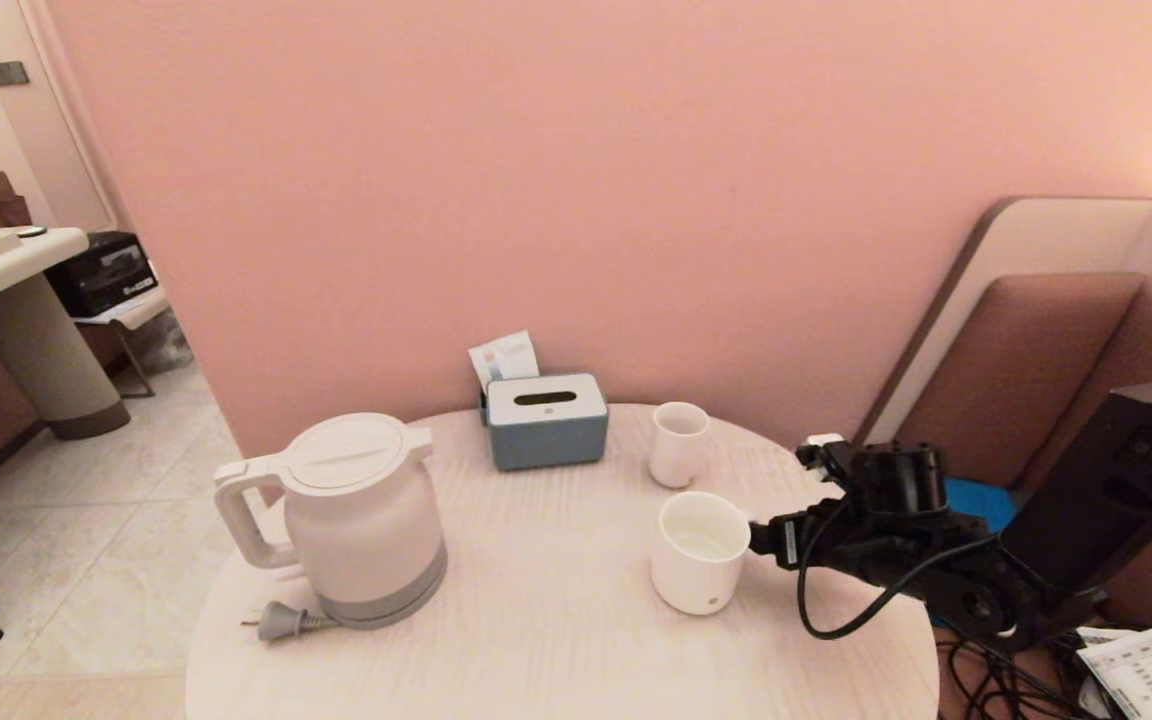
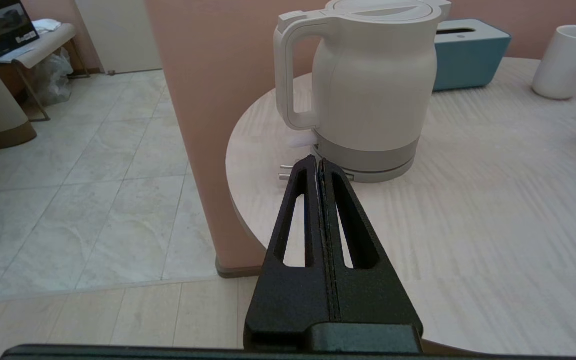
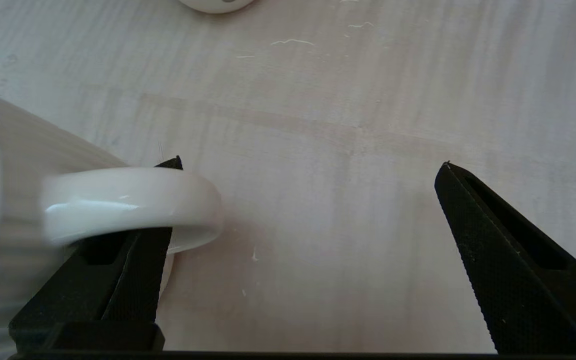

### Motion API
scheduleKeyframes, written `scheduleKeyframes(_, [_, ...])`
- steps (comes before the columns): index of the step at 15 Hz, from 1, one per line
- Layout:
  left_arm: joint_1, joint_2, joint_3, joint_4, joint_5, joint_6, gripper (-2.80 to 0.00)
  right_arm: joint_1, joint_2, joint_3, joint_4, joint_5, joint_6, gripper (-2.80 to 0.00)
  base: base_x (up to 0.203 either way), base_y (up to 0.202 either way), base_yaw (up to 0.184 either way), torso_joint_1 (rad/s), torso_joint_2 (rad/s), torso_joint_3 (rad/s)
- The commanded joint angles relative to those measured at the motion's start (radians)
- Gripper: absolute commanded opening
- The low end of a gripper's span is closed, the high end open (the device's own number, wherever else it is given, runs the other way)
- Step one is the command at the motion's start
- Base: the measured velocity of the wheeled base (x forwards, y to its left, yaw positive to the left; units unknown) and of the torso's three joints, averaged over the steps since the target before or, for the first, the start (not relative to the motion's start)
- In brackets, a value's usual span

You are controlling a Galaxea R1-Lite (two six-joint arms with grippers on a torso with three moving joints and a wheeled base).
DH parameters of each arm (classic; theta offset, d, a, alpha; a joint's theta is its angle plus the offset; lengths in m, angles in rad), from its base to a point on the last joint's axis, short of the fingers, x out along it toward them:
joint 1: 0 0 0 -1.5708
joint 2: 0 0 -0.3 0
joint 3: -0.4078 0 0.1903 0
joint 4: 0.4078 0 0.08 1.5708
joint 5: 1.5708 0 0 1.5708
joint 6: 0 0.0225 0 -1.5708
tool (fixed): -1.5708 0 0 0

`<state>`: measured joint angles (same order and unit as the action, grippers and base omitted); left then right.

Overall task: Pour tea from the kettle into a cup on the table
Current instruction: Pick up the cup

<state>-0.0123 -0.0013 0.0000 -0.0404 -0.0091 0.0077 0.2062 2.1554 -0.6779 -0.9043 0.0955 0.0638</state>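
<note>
The white kettle (image 1: 361,520) stands lid shut at the left of the round table (image 1: 536,650), its handle toward the left edge. The wide white mug (image 1: 701,575) sits right of centre with pale tea (image 1: 701,546) low inside. My right gripper (image 1: 762,540) is open at the mug's handle side. In the right wrist view the handle (image 3: 128,200) crosses over one finger (image 3: 133,270), and the other finger (image 3: 498,250) stands far off over bare table. My left gripper (image 2: 318,162) is shut on nothing, held well back from the kettle (image 2: 373,85), and is out of the head view.
A grey-and-white tissue box (image 1: 546,420) and a smaller handleless cup (image 1: 679,443) stand at the back. The kettle's plug (image 1: 281,622) lies at its foot near the table's left edge. A padded seat (image 1: 1036,360) and loose cables (image 1: 996,680) are to the right.
</note>
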Motion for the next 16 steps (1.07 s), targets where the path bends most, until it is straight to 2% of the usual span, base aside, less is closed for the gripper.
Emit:
scheduleKeyframes(1, [0.000,0.001,0.000,-0.001,0.001,0.000,-2.80,0.002,0.018,-0.006,-0.013,0.001,0.001,0.00,0.000,0.000,0.000,0.000,0.00,0.000])
scheduleKeyframes(10, [0.000,0.001,0.000,-0.001,0.000,0.000,-2.80,0.013,0.055,-0.012,-0.104,-0.010,-0.021,0.00,0.000,0.000,0.000,0.000,0.00,0.000])
scheduleKeyframes(16, [0.000,0.001,0.000,-0.001,0.000,0.000,-2.80,0.024,0.054,-0.005,-0.110,-0.023,-0.019,0.00,0.000,0.000,0.000,0.000,0.00,0.000])
